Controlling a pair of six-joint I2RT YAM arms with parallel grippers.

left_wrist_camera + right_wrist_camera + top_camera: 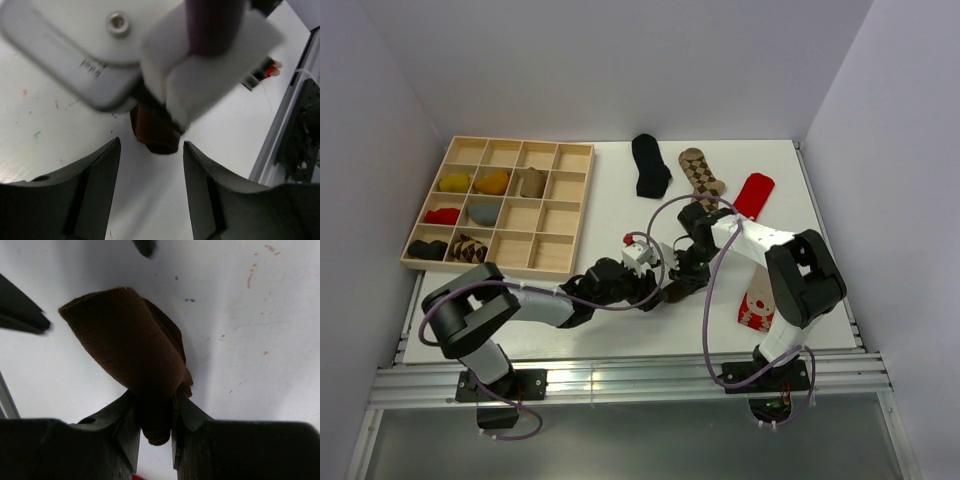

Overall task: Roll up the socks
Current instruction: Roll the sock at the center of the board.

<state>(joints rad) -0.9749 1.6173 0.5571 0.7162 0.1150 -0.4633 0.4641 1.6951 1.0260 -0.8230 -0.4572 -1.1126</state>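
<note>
My right gripper (pixel 682 272) (pixel 155 412) is shut on a folded dark brown sock (pixel 130 350), which hangs from its jaws just above the white table. My left gripper (pixel 652 290) (pixel 151 165) is open and empty, its fingers apart just short of the same brown sock (pixel 155 134), which shows under the right gripper's white body. A black sock (pixel 649 165), a brown argyle sock (pixel 701 175) and a red sock (pixel 753 194) lie flat at the back. A red sock with a white figure (pixel 756 305) lies under the right arm.
A pale wooden grid tray (pixel 557 218) stands at the back left with several rolled socks in its left cells. Grey walls close in the table on three sides. A metal rail (pixel 620 380) runs along the near edge.
</note>
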